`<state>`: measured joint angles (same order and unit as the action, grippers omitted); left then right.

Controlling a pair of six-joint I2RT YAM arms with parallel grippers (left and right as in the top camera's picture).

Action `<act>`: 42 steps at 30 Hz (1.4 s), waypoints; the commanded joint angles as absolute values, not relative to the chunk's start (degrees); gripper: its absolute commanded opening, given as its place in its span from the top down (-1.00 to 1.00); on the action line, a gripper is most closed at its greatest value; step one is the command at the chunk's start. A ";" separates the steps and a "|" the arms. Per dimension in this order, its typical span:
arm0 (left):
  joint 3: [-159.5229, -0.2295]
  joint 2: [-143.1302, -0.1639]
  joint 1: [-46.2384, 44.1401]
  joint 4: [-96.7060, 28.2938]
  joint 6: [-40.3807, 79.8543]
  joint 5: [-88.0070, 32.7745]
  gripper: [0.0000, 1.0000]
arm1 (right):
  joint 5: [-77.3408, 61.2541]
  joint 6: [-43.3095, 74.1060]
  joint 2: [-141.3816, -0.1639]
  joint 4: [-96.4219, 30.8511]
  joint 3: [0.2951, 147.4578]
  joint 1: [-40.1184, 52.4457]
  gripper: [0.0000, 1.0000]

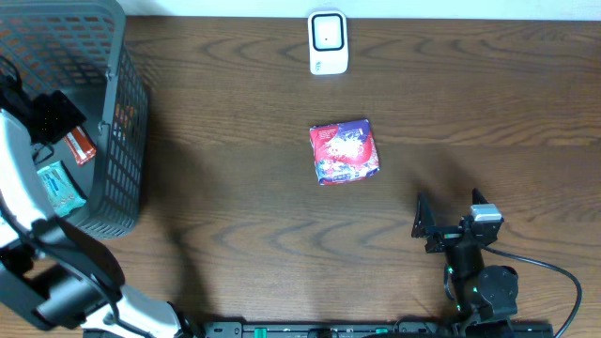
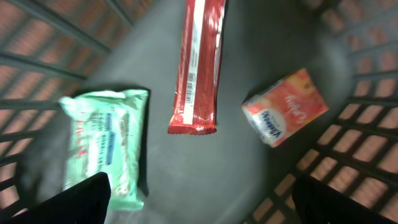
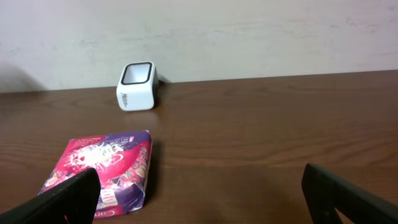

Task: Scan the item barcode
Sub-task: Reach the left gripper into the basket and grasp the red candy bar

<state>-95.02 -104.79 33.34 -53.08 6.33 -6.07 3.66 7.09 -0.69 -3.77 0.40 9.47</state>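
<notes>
In front of the scanner (image 1: 328, 42), the pink packet (image 1: 344, 152) lies flat on the counter (image 1: 235, 235), unscanned. The jaws of the left arm (image 1: 11, 160) and right arm (image 1: 479, 282) gape empty. Pickup seems pending: the left arm should grasp an item in the basket and turn its barcode toward the scanner.

A dark mesh basket (image 1: 131, 113) is sitting at the left end of the wooden table (image 1: 235, 235) — a green packet (image 2: 106, 146), a red wrapper (image 2: 198, 68) and an orange tissue pack (image 2: 285, 107) are lying apart on its floor.

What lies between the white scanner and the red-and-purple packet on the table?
Nothing: only bare wooden table separates the scanner and the packet, clear in the overhead view.
</notes>
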 commanded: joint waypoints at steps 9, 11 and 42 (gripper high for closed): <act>-94.76 -114.76 35.22 -52.62 -6.39 -21.65 -0.86 | 3.77 6.59 -0.34 -3.97 0.32 8.56 -0.99; -94.76 -115.92 35.18 -52.60 -8.21 -23.81 -0.86 | 3.77 6.59 -0.34 -3.97 0.32 8.56 -0.99; -92.42 -120.31 30.06 -40.91 -14.98 -15.55 -0.85 | 3.77 6.59 -0.34 -3.97 0.32 8.56 -0.98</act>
<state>-94.41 -119.61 29.91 -42.22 -14.02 -18.83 3.66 7.09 -0.69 -3.77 0.40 9.47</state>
